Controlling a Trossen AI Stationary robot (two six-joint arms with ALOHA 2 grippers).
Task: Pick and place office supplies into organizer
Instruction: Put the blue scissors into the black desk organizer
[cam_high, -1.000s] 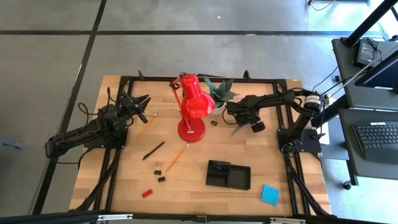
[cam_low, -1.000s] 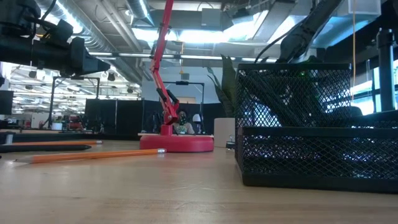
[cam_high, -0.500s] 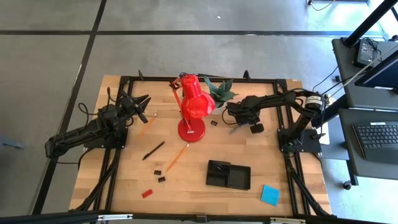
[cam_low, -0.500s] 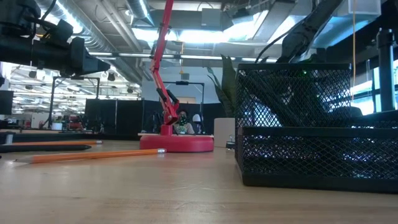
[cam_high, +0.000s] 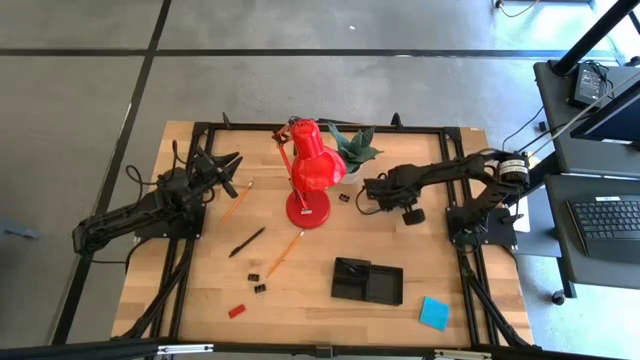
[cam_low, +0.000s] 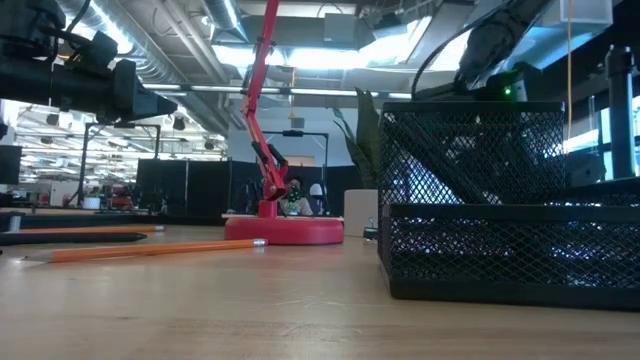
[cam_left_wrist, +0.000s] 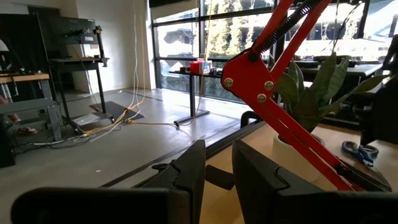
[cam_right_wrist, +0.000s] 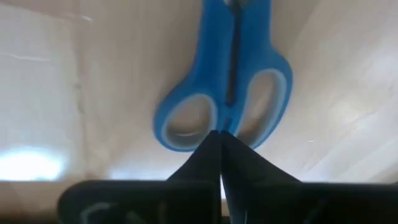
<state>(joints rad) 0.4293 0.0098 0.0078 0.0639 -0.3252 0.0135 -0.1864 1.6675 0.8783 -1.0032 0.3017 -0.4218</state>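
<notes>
Right claw (cam_right_wrist: 221, 140) is pinched shut at the blue plastic-handled scissors (cam_right_wrist: 224, 81) on the wooden bench (cam_right_wrist: 348, 93); grip should be confirmed before any lift.

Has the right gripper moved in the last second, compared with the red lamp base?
Yes. In the high view the right gripper has shifted slightly toward the table's near edge, ending level with the red lamp base, with its fingers now shut at the blue-handled scissors.
</notes>
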